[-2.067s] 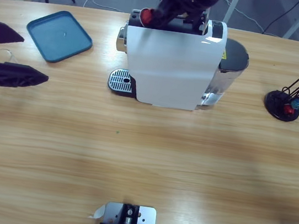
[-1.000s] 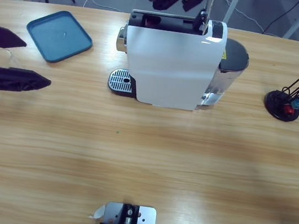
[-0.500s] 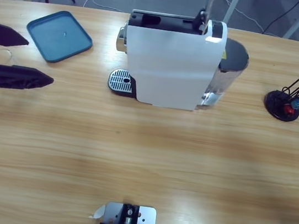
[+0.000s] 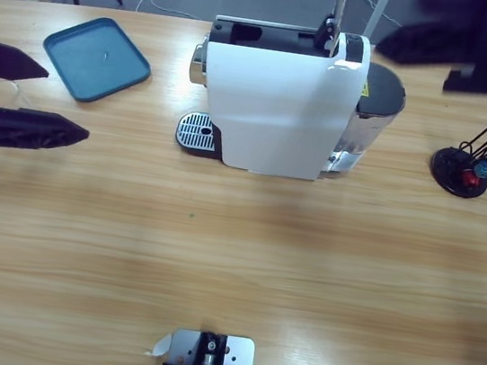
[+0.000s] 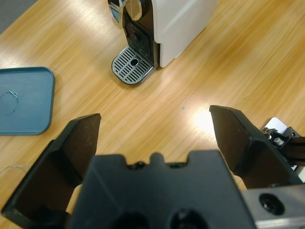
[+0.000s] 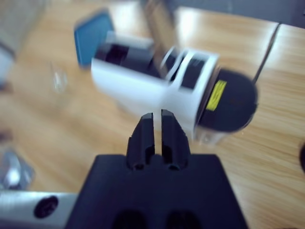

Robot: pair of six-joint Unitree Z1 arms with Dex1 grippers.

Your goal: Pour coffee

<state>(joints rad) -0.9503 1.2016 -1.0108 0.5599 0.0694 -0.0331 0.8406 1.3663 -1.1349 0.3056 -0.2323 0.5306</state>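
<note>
The white coffee machine [image 4: 278, 101] stands at the table's far middle, its lever up and its silver drip grate [image 4: 197, 131] bare. In the left wrist view the machine [image 5: 162, 24] and grate [image 5: 134, 70] lie ahead of my left gripper [image 5: 155, 119], which is open and holds nothing. From above, the left gripper [image 4: 66, 103] sits at the left edge, with a faint clear glass [image 4: 4, 91] between its jaws. My right gripper [image 6: 153, 117] is shut on nothing and hovers above the machine [image 6: 157, 83]. The right arm [image 4: 453, 44] shows as a dark blur at the upper right.
A blue tray [image 4: 96, 57] lies at the back left, also seen as the tray [image 5: 24, 100] in the left wrist view. A black capsule rack [image 4: 477, 165] with coloured capsules stands at the far right. The water tank [image 4: 377, 101] sits at the machine's right side.
The right arm, which held a red capsule at the machine's top slot, rose out of view and now blurs at the upper right without it. The left gripper crept slightly right.
</note>
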